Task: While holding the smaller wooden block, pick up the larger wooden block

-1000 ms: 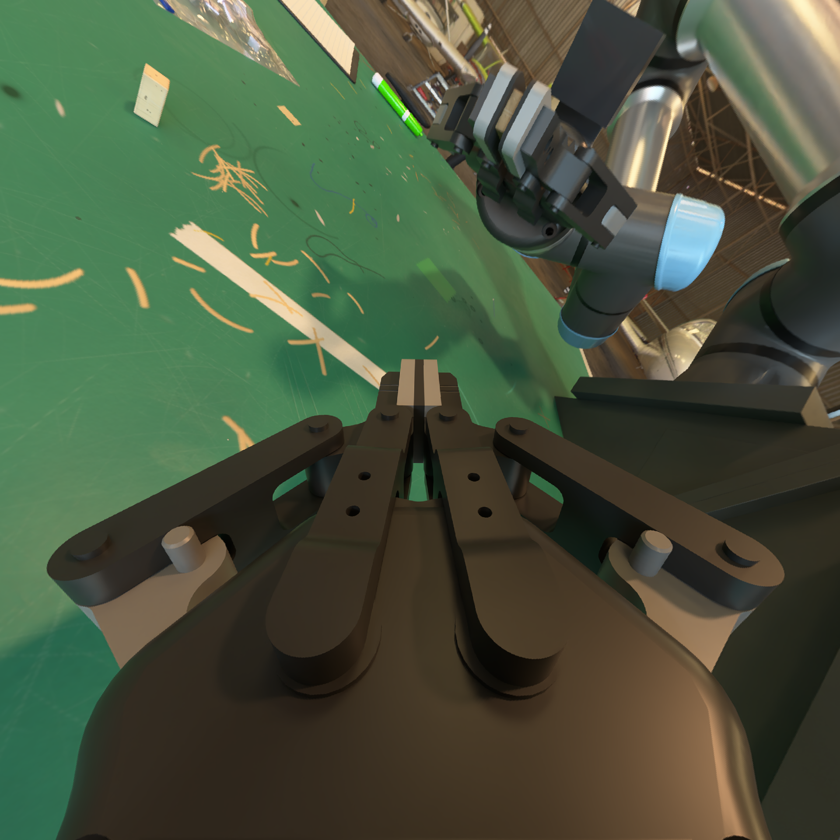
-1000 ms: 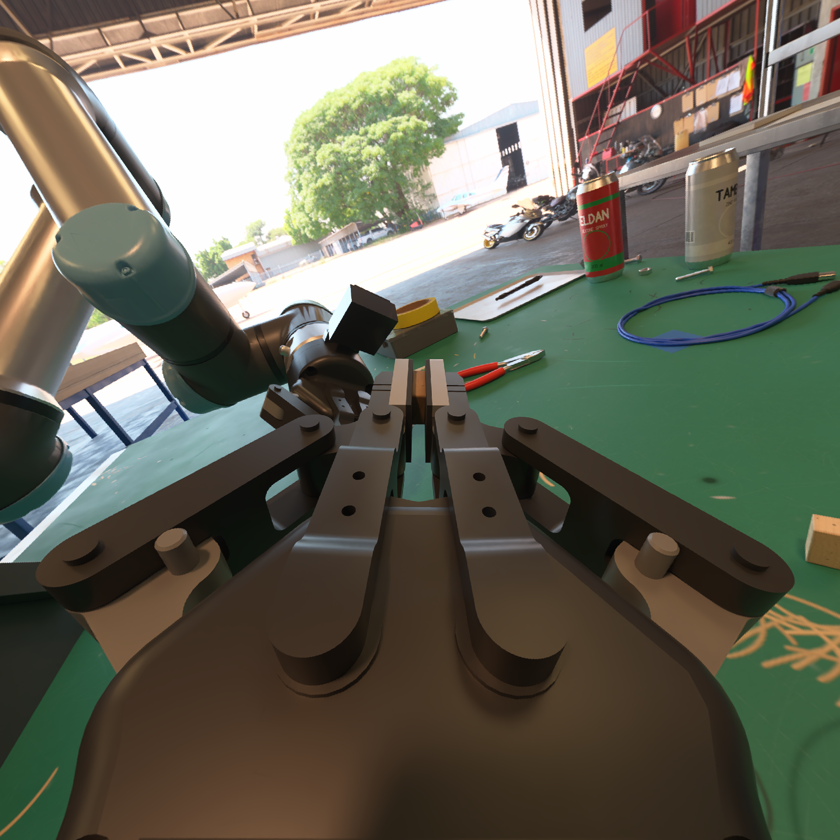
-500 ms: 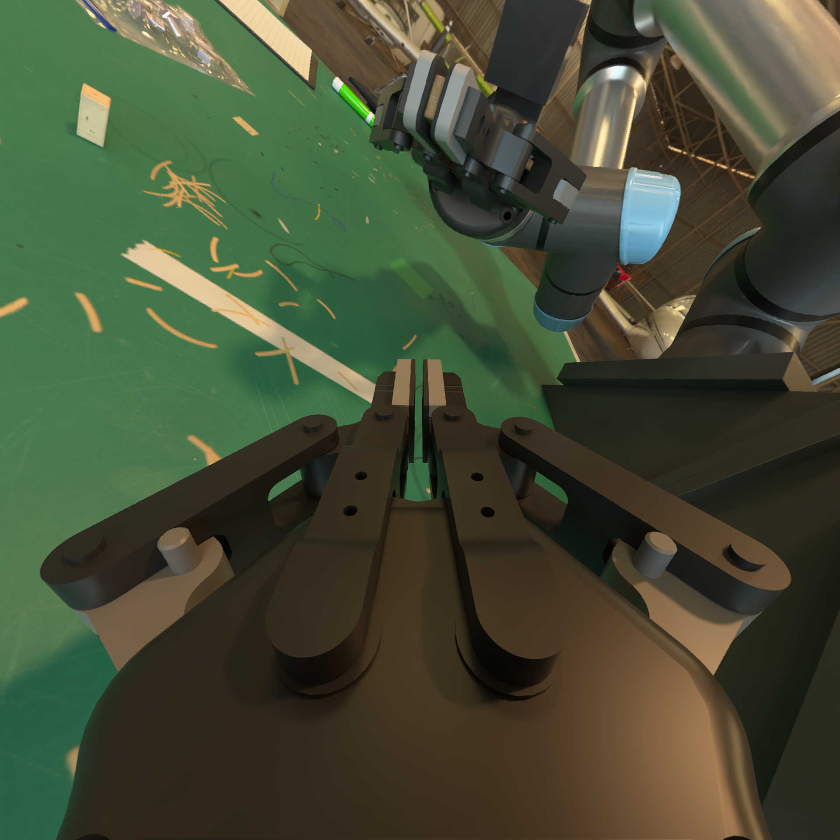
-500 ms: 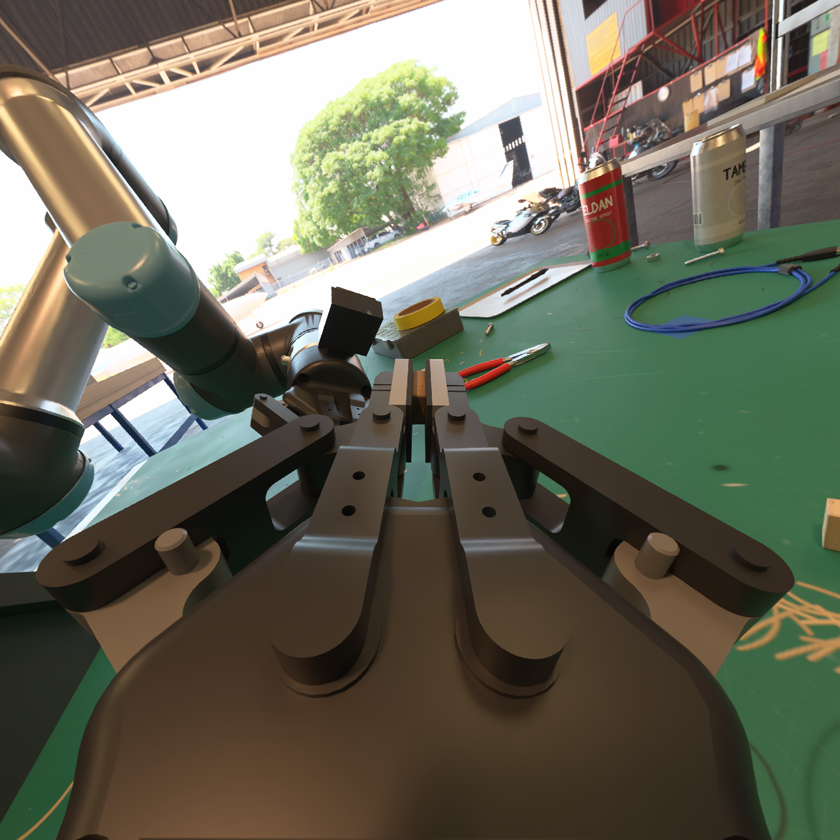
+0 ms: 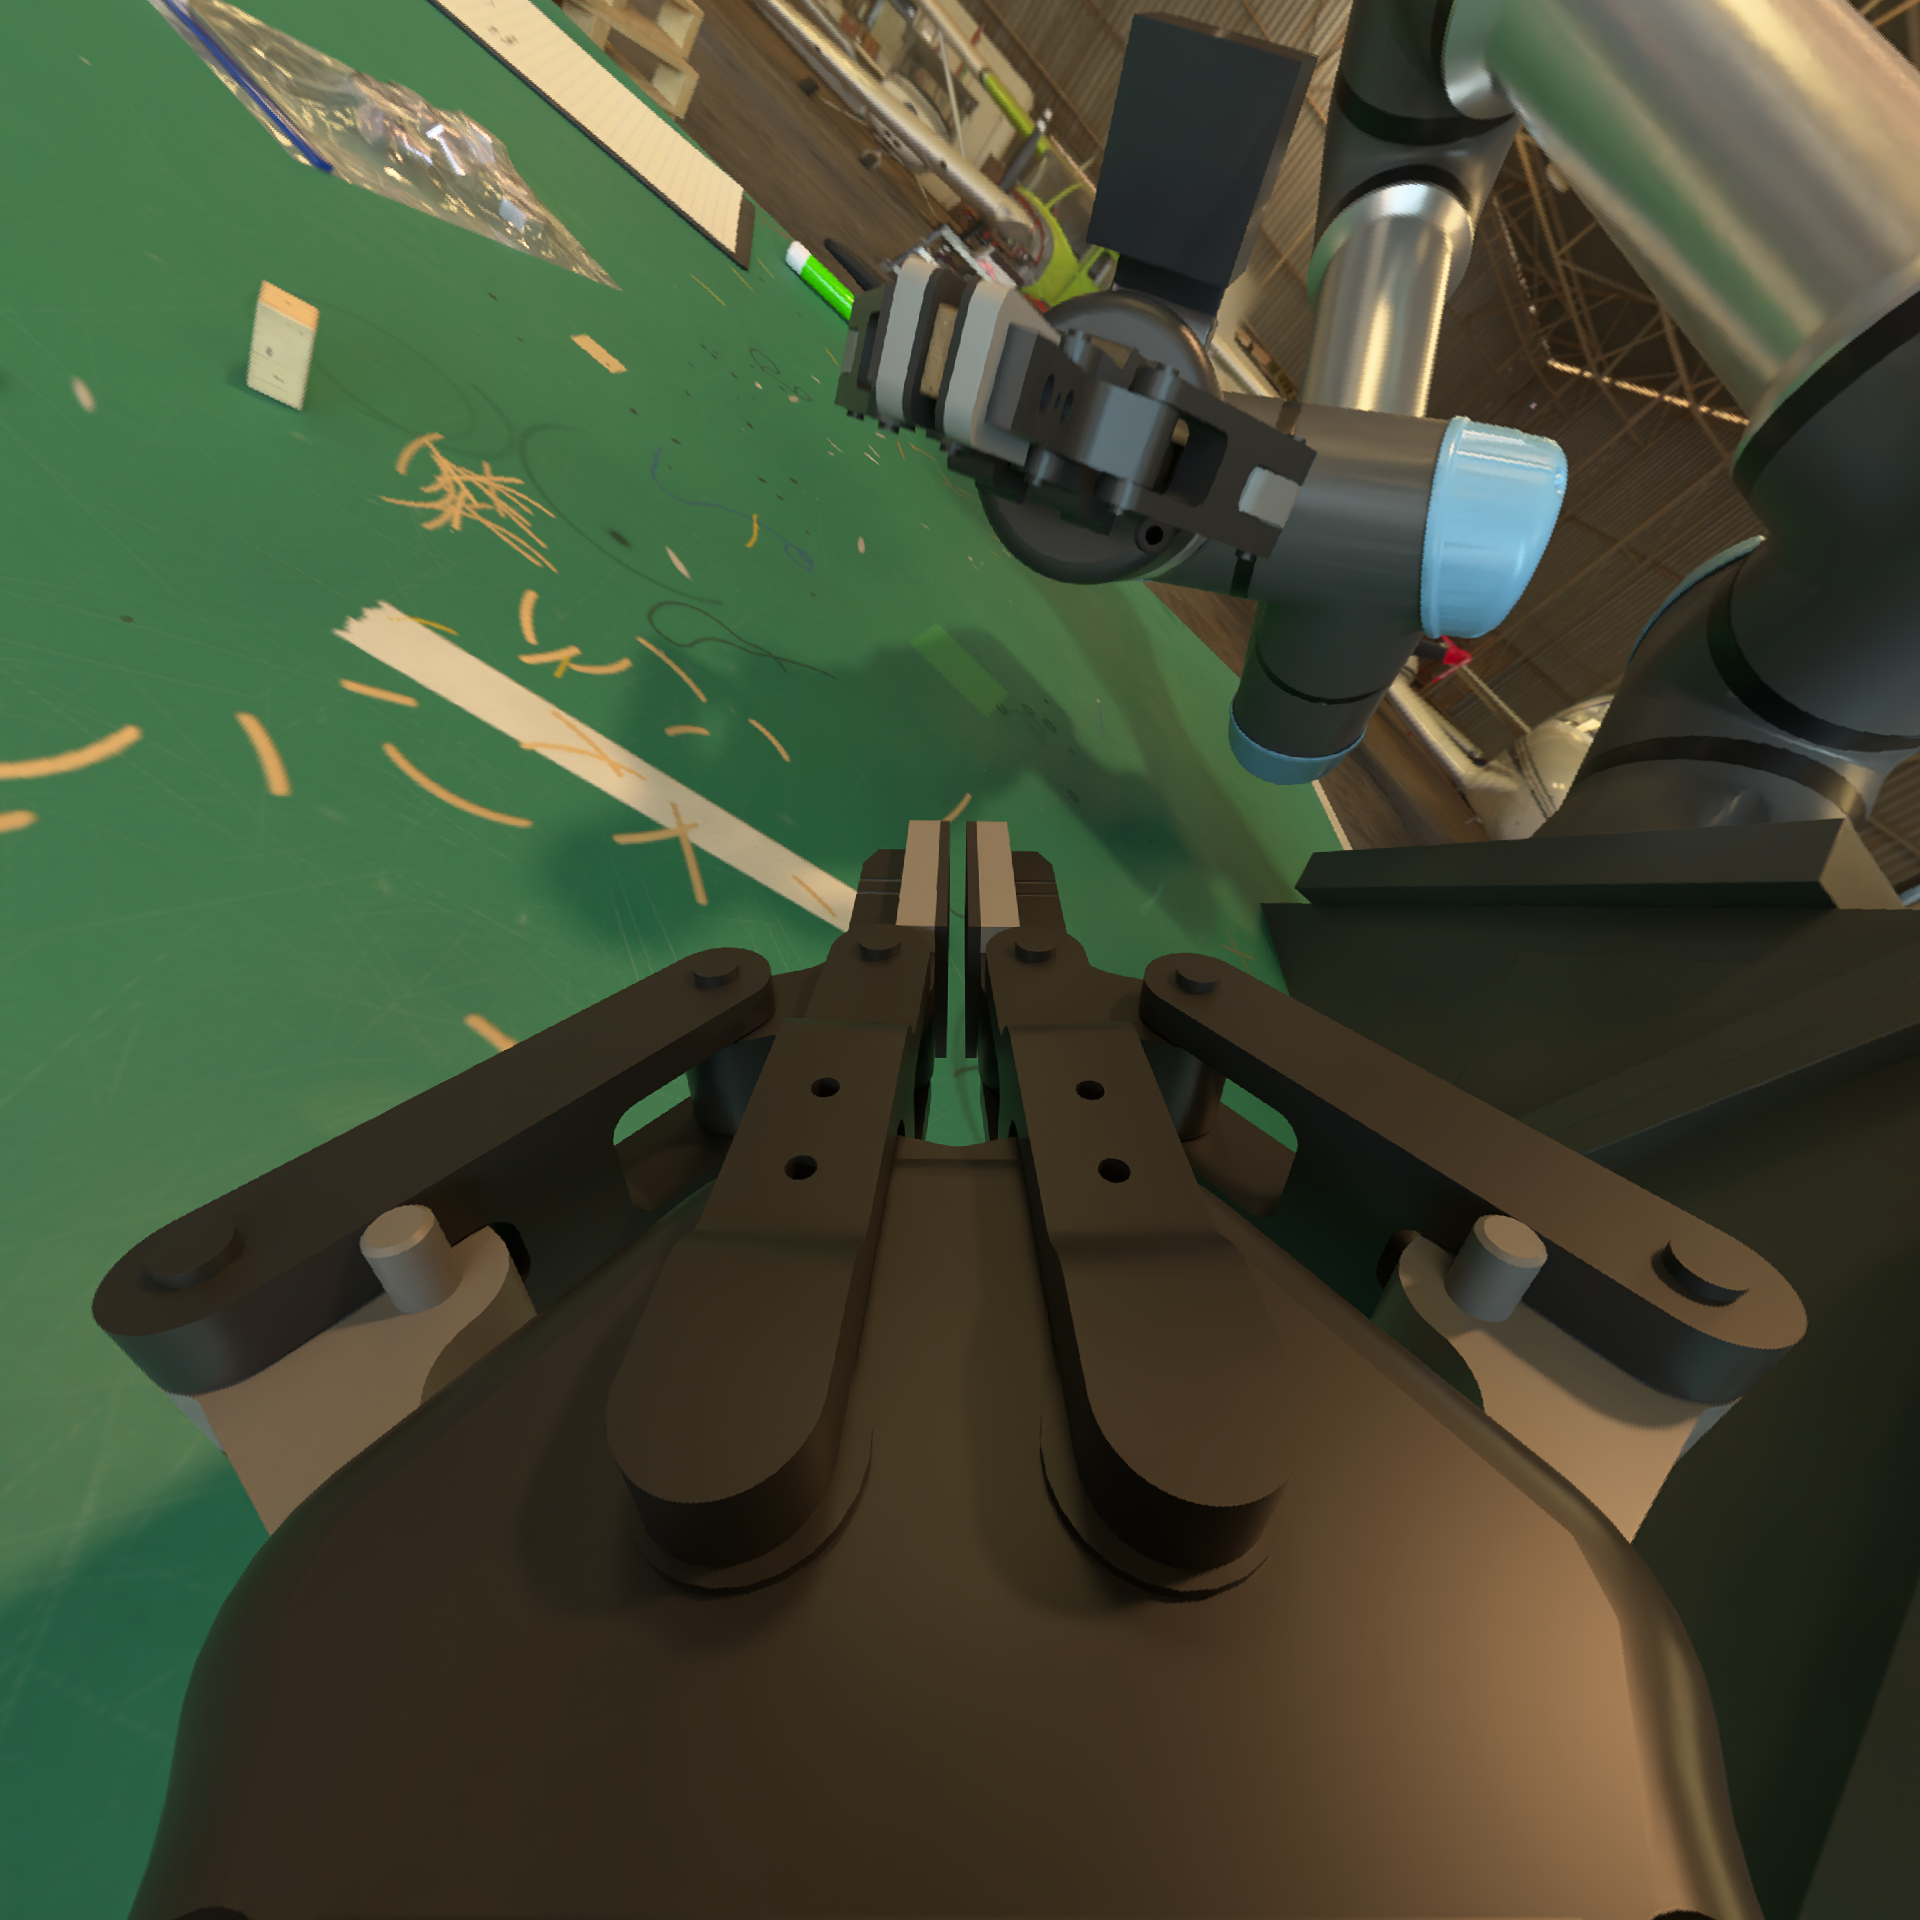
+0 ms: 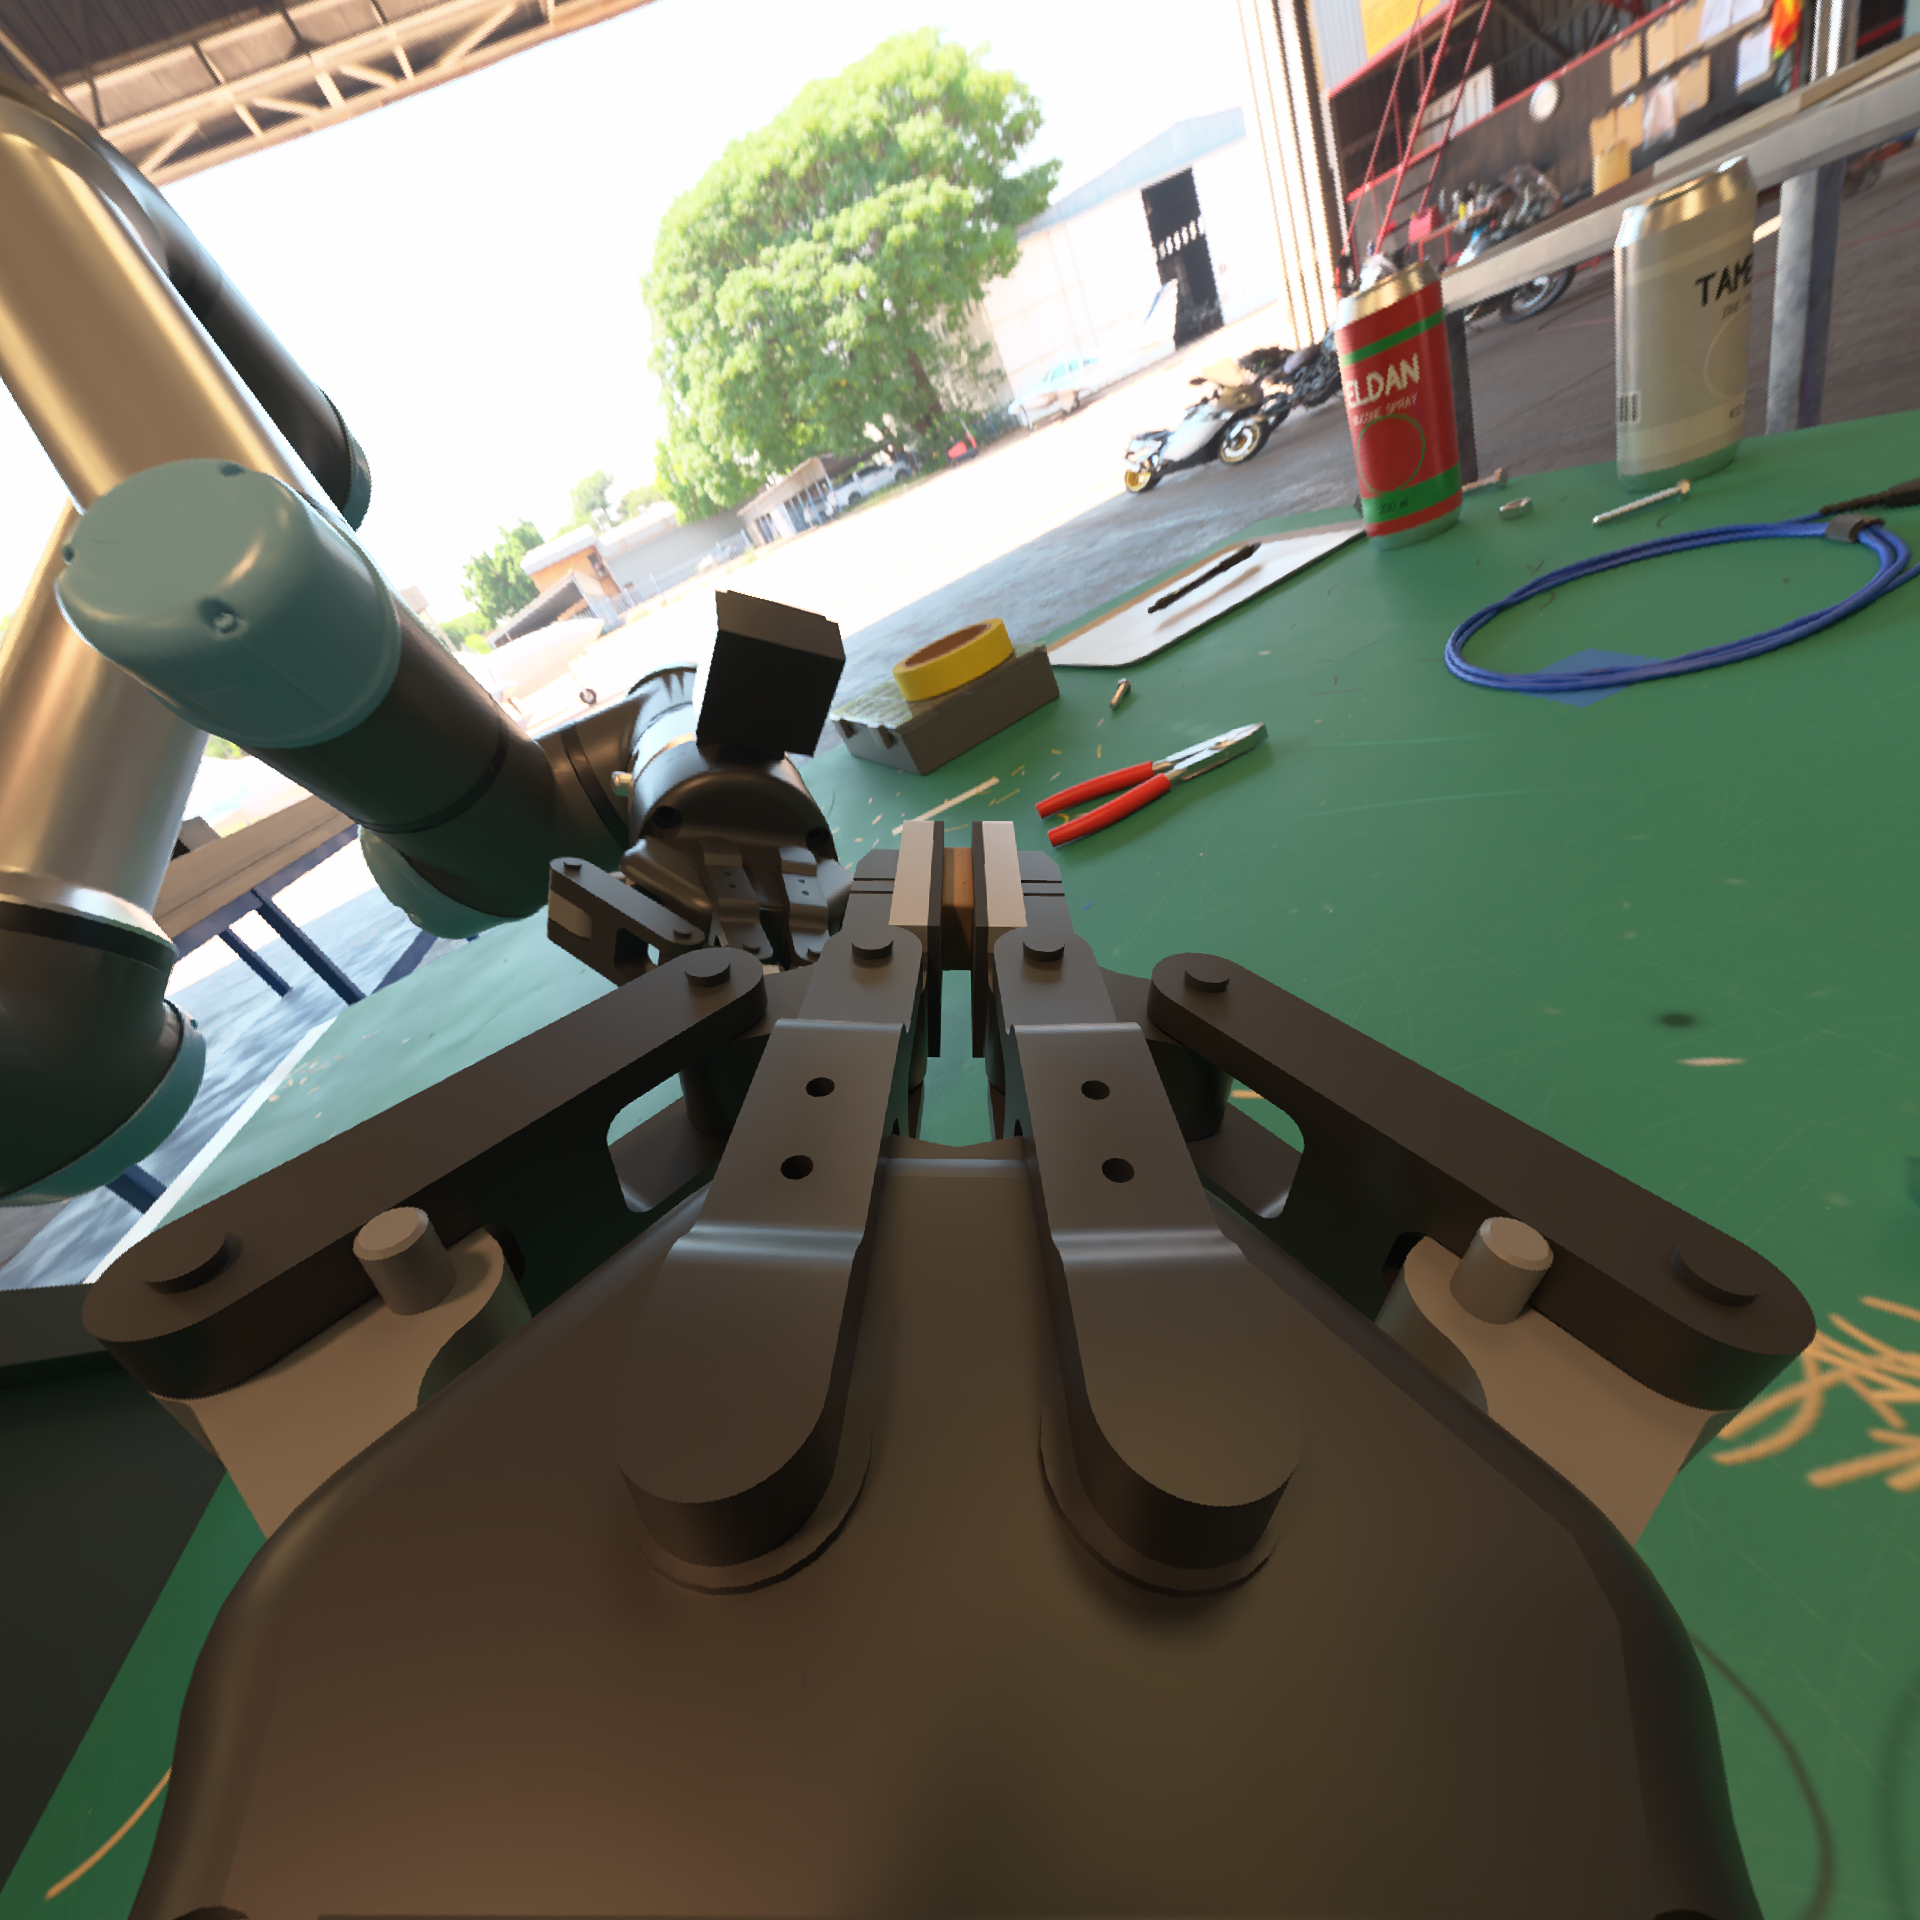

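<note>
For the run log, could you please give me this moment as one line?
right gripper: shut on smaller wooden block, raised | left gripper: slightly open, empty | larger wooden block: upright on green table, untouched

green table (image 5: 208, 1039), larger wooden block (image 5: 282, 344)

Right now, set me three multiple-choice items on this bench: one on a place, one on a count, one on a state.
1. Where is the larger wooden block?
A. on the green table
B. in the left pincer
C. on the clipboard

2. How many drink cans stand on the table?
A. one
B. two
C. four

3. The right pincer is:
A. wide open
B. shut on nothing
C. shut on the smaller wooden block

Key: 1 A, it stands alone on the table. 2 B, red can and silver can. 3 C, wood shows between its pads.
</note>
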Motion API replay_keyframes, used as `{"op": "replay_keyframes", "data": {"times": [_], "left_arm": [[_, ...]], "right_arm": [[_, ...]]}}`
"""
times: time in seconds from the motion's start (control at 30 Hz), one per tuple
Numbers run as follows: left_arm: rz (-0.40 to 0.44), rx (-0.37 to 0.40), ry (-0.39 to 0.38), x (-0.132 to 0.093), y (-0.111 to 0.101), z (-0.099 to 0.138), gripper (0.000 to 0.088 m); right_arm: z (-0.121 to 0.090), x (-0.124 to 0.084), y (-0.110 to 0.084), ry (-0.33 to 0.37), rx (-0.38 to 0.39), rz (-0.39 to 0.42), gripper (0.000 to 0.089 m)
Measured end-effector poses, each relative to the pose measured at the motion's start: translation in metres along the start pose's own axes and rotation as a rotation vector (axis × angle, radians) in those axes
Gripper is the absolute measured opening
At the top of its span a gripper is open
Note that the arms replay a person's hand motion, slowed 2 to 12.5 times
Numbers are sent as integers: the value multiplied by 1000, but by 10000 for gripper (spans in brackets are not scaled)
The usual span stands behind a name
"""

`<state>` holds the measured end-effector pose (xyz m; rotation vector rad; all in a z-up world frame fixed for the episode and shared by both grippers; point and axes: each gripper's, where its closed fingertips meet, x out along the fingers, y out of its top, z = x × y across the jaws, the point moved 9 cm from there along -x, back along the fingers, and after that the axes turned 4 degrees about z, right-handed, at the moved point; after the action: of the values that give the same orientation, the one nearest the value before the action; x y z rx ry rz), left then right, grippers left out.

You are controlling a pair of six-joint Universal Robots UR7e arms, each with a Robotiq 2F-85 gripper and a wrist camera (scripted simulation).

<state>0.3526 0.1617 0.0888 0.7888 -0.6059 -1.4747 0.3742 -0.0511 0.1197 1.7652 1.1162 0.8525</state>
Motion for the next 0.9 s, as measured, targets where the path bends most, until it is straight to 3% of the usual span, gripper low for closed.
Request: {"op": "replay_keyframes", "data": {"times": [0.27, 0.47, 0.63, 0.9], "left_arm": [[127, 50, 94, -6, 8, -1, 25], [220, 56, 174, -13, 13, -2, 6], [227, 41, 200, -16, 15, -3, 0], [212, -5, 168, -17, 15, -4, 0]], "right_arm": [[0, 12, -17, 5, 23, -160, 46], [-2, 19, -26, -21, -9, -251, 47], [-3, 22, -29, -53, -58, -294, 47], [-1, 22, -32, -133, -114, -353, 47]]}}
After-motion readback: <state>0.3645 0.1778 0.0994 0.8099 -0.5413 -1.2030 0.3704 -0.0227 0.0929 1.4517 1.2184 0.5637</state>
